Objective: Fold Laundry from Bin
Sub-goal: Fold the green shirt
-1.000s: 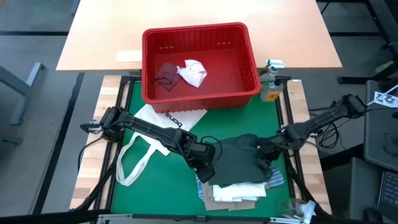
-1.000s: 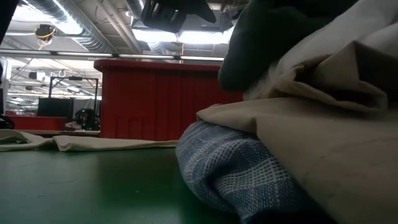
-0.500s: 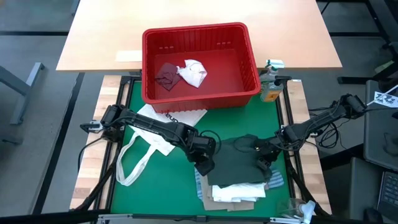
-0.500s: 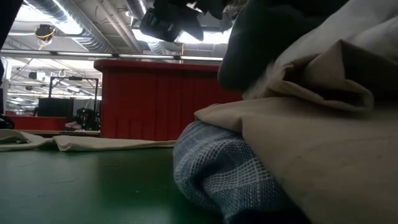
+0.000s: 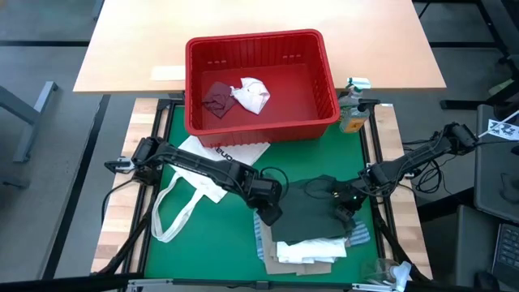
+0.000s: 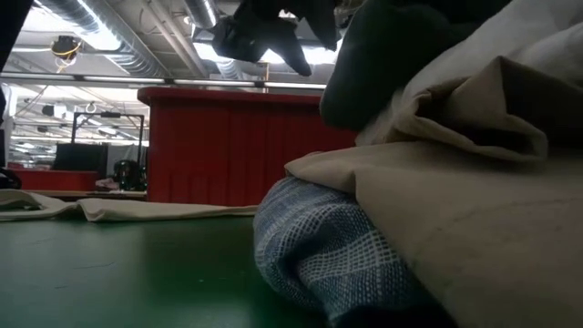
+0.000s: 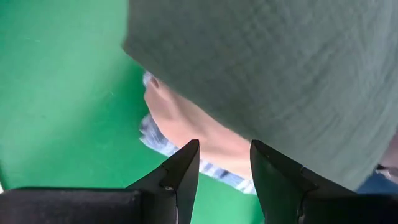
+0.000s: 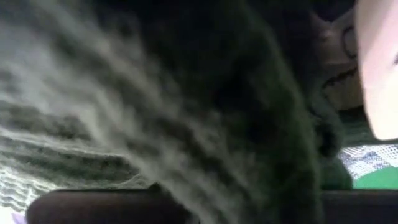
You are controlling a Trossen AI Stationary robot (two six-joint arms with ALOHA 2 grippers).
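Looking straight down, the high view shows the red bin (image 5: 261, 81) at the far middle of the green surface (image 5: 178, 243), holding a small maroon piece (image 5: 216, 96) and a small white piece (image 5: 251, 93) that touch each other. A white tote bag (image 5: 207, 174) lies flat on the left, near the bin. A stack of laundry sits near the front centre: the dark green-grey top (image 5: 312, 212) lies uppermost, over the white shirt (image 5: 310, 249), tan shirt (image 5: 304, 265) and blue-striped cloth (image 5: 358, 234). The left gripper (image 5: 268, 214) is at the top's left edge. The right gripper (image 5: 347, 209) is at the top's right side. A spray bottle (image 5: 353, 107) stands just right of the bin.

At table height, the low view shows the blue-striped cloth (image 6: 337, 264) on the surface beneath the tan shirt (image 6: 455, 210), with the bin (image 6: 237, 146) behind.

From the left wrist view, the left jaws stand released, apart, just beside the edge of the dark top (image 7: 273, 74), gripping nothing.

From the right wrist view, the dark top (image 8: 186, 106) fills the frame, pressed close against the camera; whether the right jaws are clenched on it cannot be told.
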